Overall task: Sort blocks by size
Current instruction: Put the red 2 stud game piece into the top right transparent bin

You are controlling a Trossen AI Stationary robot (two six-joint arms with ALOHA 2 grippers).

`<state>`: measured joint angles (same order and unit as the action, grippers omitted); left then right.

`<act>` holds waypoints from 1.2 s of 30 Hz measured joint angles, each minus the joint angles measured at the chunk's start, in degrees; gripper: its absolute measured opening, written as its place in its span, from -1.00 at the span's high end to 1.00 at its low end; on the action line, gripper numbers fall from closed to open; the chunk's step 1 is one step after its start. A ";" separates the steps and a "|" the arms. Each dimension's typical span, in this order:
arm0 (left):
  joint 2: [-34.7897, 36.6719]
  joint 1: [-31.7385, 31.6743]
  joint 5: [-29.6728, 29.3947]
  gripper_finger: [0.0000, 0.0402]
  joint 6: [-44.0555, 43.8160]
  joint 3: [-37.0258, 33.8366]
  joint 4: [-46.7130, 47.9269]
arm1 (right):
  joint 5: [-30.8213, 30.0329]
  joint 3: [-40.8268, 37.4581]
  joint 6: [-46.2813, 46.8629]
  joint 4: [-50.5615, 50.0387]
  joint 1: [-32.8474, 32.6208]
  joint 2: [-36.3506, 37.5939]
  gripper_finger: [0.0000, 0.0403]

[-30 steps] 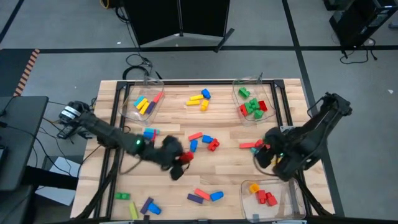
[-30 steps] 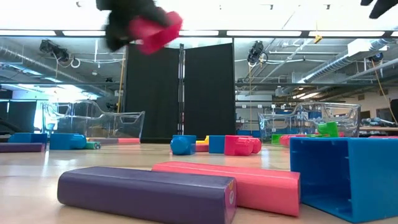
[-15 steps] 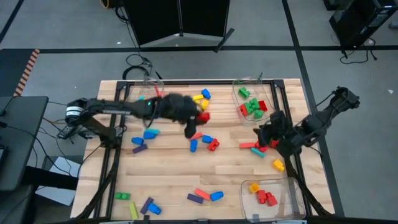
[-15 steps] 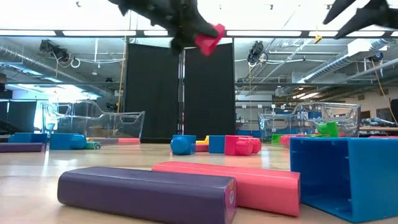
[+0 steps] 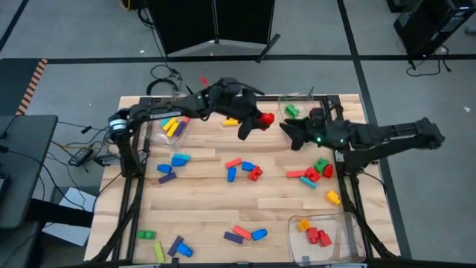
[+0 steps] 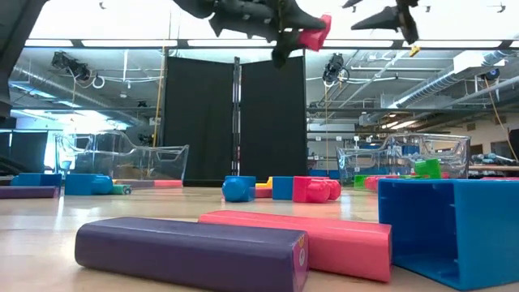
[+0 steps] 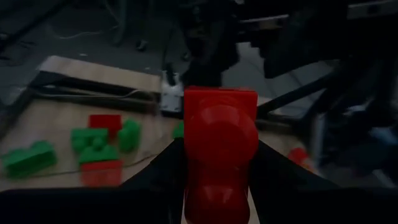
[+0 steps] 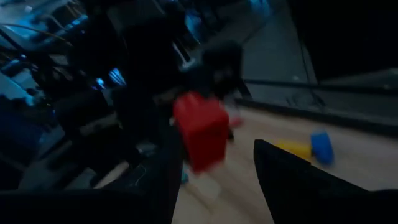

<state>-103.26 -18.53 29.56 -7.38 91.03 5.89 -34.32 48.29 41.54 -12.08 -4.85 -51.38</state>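
Observation:
My left gripper (image 5: 258,121) reaches across the far side of the table and is shut on a red block (image 5: 266,117), high above the wood. It shows beside the far-right clear bin (image 5: 291,112), which holds green blocks. My right gripper (image 5: 288,132) points toward the table's left, close in front of the red block, and stands open with nothing between its fingers (image 8: 273,174). In the low view the red block (image 6: 313,34) hangs at the top of the picture. Loose blocks (image 5: 244,170) lie flat on the table. My left gripper pinches the red block by its two opposite sides (image 7: 190,155) between its two fingers. The fingers come nearly level from the table's left, tipped a little down. The block sticks out past the fingertips and is lifted clear of the table.
A clear bin with yellow and other blocks (image 5: 172,125) stands at the far left. Another bin with red and orange blocks (image 5: 318,232) stands at the near right. Green and red blocks (image 5: 321,168) lie under my right arm. A purple bar (image 6: 190,253) and a pink bar (image 6: 324,239) lie near the front edge.
My left gripper has carried the red block from the middle of the table toward the far edge and the right, rising, up to the far-right bin. My right gripper has left the loose blocks at the table's right middle, gone toward the far edge, and tipped from pointing down to nearly level, facing left.

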 joint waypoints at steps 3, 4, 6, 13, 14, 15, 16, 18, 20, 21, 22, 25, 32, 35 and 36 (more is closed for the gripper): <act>-1.37 -0.17 2.41 0.29 -0.74 2.38 0.06 | 2.36 -0.04 -3.26 3.46 2.28 -0.08 -0.04; -1.45 -0.17 2.79 0.28 -1.01 2.84 -0.02 | 2.43 -0.04 -3.54 3.66 2.72 -0.05 -0.04; -1.43 -0.19 3.20 0.28 -2.14 3.32 -0.59 | 2.44 -0.07 -3.79 3.75 3.30 -0.06 -0.04; -1.38 -0.24 4.37 0.28 -9.76 4.98 -2.68 | 3.75 -0.09 -10.09 8.97 3.68 -0.08 -0.10; -1.38 -0.17 4.64 0.27 -10.85 4.98 -3.21 | 4.26 -0.09 -11.28 9.84 3.68 -0.08 -0.12; -1.36 -0.15 4.59 0.27 -11.67 4.98 -3.71 | 4.48 -0.09 -12.40 10.56 3.73 -0.08 -0.14; -1.32 -0.15 4.41 0.27 -12.66 4.98 -3.99 | 4.89 -0.09 -13.25 10.97 3.92 -0.07 -0.16; -1.25 -0.10 3.27 0.27 -15.25 4.98 -4.43 | 5.61 -0.09 -13.53 11.22 4.29 -0.01 -0.21; -1.25 -0.06 2.38 0.27 -17.34 4.96 -5.08 | 5.96 -0.09 -13.77 11.74 4.74 0.03 -0.26; -1.24 -0.06 2.06 0.27 -18.05 4.96 -5.44 | 5.94 -0.09 -14.48 12.65 4.96 0.01 -0.28; -1.18 -0.06 1.81 0.27 -18.58 4.96 -5.75 | 6.11 -0.09 -15.30 13.56 5.20 0.01 -0.31; -1.10 -0.06 1.60 0.27 -20.49 4.98 -7.03 | 6.62 -0.09 -18.01 15.12 6.03 0.10 -0.34; -1.39 -0.11 1.46 0.27 -22.07 4.89 -9.39 | 6.52 0.35 -19.69 12.31 7.79 2.17 -0.30; -1.45 -0.20 1.63 0.27 -22.05 4.85 -9.66 | 6.34 0.39 -19.26 7.31 8.08 3.75 -0.26; -1.45 -0.24 1.67 0.27 -22.05 4.85 -9.86 | 6.26 0.39 -18.91 6.20 8.09 4.20 -0.25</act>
<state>-104.71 -18.76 31.23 -29.43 95.88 -3.97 -28.05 48.69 22.63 -5.88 3.25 -47.18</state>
